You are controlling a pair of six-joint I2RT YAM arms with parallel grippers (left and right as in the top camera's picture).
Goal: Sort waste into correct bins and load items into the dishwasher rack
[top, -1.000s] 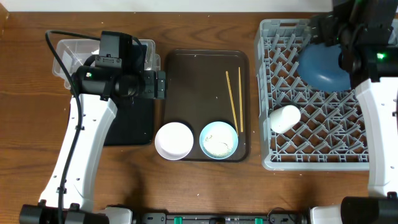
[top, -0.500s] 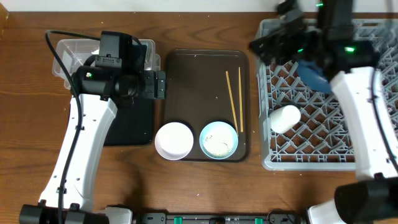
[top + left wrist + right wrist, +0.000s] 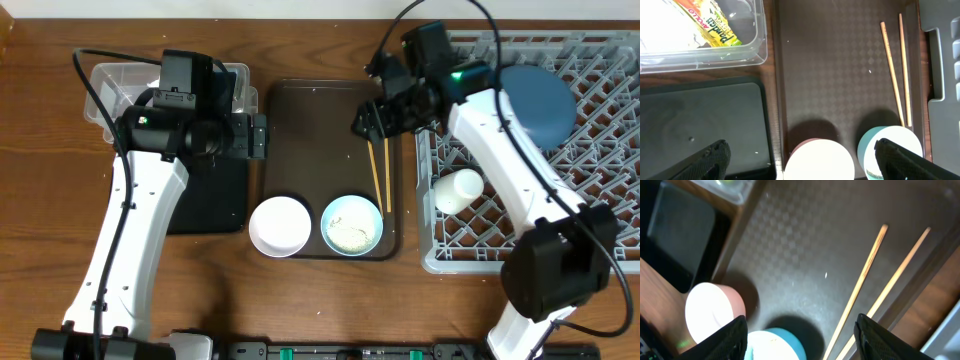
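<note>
Right gripper (image 3: 370,122) hangs over the far ends of the chopsticks (image 3: 378,160), fingers partly open, holding nothing.
Chopsticks lie side by side on the right part of the brown serving tray (image 3: 310,130), mid-table. White bowl (image 3: 279,226) and light blue bowl (image 3: 352,225) sit at the tray's near edge. Rack (image 3: 600,240) on the table's right edge holds the blue plate (image 3: 538,103) and the white cup (image 3: 458,189). Left gripper (image 3: 258,135) is spread, empty, by the tray's left rim. Wrapper (image 3: 710,25) is in the clear tub (image 3: 105,85) at the far-left corner, black tray (image 3: 215,200) just nearer.
</note>
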